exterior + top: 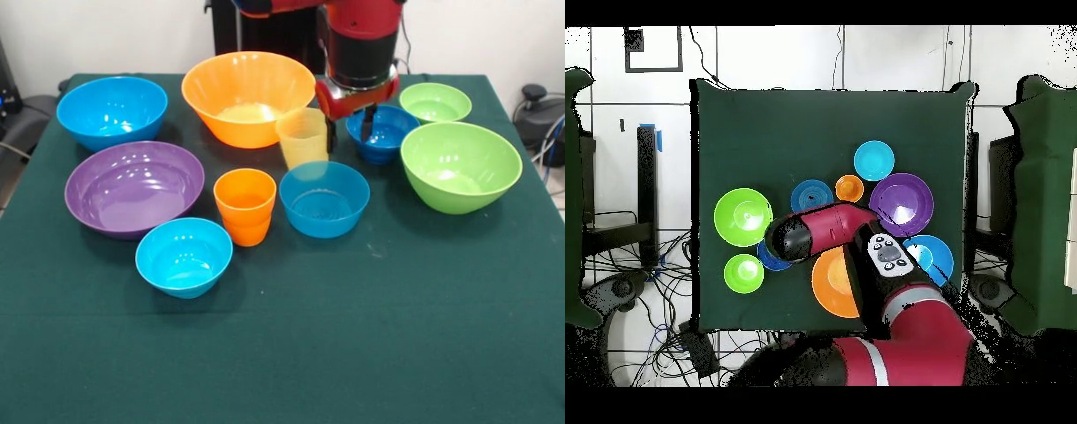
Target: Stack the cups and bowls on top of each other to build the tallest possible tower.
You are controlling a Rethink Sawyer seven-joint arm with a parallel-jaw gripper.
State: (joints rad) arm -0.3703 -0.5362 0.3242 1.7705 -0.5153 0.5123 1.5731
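My gripper [350,131] hangs open at the back of the table. One finger is beside the pale yellow cup [303,137], the other inside the small dark blue bowl [386,137], so the fingers straddle that bowl's rim. The orange cup [245,205] stands in the middle, next to a small light blue bowl [324,199]. A second light blue bowl [184,256] sits nearer the front. Around them are the large orange bowl [247,95], blue bowl [112,110], purple bowl [134,187], large lime bowl [460,165] and small lime bowl [435,102]. In the overhead view the arm [827,232] hides the gripper.
All the pieces stand singly on the green tablecloth [353,344]; its front edge is bare cloth. Seen from above, the arm covers part of the orange bowl [827,285] and the dark blue bowl [768,260]. Cables lie on the floor beside the table.
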